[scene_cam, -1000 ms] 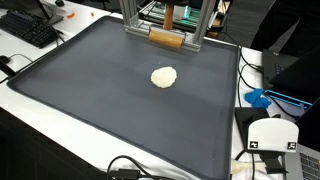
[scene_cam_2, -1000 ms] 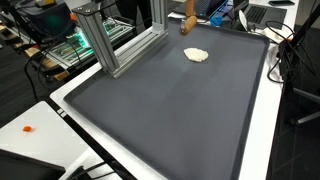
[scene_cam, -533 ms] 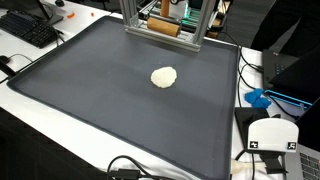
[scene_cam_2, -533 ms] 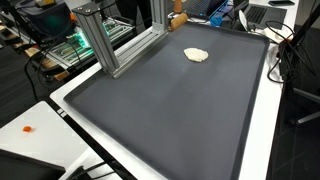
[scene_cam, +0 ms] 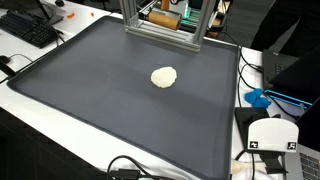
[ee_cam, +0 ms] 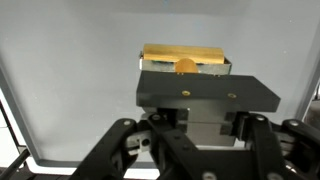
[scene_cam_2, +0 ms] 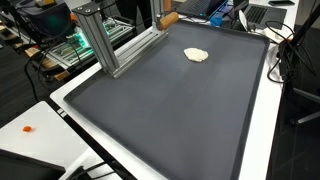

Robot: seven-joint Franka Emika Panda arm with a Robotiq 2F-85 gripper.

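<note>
Rolling pin [scene_cam_2: 168, 18] has pulled back over the last second. It was low over the far edge of the mat [scene_cam_2: 160, 110]; now it hangs higher and further off, up by the far end of the frame [scene_cam_2: 110, 45] that stands at the left. The gripper [ee_cam: 183, 68] is clamped shut on it, holding it crosswise, as the wrist view shows. To its right the dough [scene_cam_2: 197, 55] lies on the mat just where it was, well apart from it, so nothing presses the dough now.
</note>
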